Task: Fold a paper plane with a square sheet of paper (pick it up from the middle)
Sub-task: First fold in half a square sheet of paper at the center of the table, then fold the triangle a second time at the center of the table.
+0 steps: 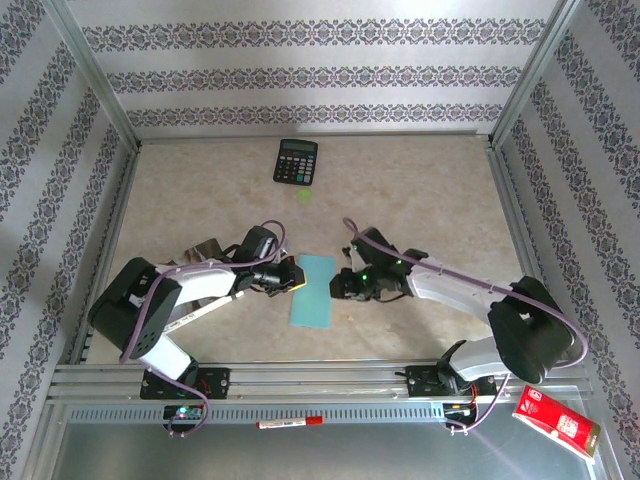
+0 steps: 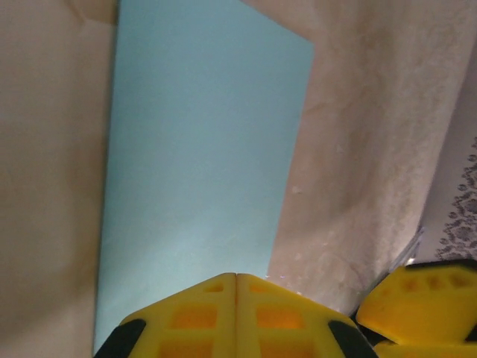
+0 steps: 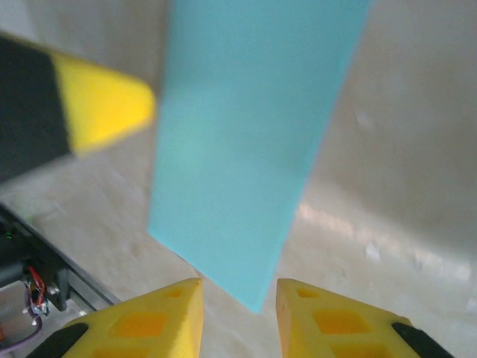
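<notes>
The light-cyan sheet of paper (image 1: 313,291) lies flat on the beige table between the two grippers, showing as a narrow rectangle (image 2: 201,149) (image 3: 246,127). My left gripper (image 1: 297,274) sits at its left long edge, yellow fingers pressed together (image 2: 236,277) over the paper, with nothing seen between them. At the right long edge my right gripper (image 1: 340,285) is open (image 3: 238,285), and a corner of the paper lies in the gap without touching either finger. The left fingertip (image 3: 104,112) shows in the right wrist view, the right fingertip (image 2: 417,298) in the left wrist view.
A black calculator (image 1: 296,161) lies at the back of the table, with a small green scrap (image 1: 304,195) just in front of it. A red box (image 1: 556,420) and a red pen (image 1: 290,423) lie beyond the near rail. Metal frame posts and patterned walls enclose the table.
</notes>
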Available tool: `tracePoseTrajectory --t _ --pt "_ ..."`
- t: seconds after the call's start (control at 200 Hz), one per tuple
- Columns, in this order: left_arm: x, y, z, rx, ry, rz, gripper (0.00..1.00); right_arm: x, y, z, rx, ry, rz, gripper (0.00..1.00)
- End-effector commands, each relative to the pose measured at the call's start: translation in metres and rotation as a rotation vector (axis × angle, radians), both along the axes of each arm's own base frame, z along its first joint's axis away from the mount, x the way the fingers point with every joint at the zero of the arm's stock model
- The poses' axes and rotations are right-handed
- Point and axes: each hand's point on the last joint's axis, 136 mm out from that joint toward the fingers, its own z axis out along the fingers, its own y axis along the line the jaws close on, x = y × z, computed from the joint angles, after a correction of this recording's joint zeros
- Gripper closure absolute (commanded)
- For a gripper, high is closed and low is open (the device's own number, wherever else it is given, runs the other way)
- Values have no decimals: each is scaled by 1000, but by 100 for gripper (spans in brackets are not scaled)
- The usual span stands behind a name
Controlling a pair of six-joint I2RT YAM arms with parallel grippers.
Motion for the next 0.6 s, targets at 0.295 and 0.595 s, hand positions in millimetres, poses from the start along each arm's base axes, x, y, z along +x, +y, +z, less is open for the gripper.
tracePoseTrajectory --t 0.295,0.595 --pt "-21 21 -51 142 99 0 100 -28 28 -36 34 66 -138 64" --pt "-25 24 -54 154 103 -9 100 -32 30 -47 26 70 -159 64"
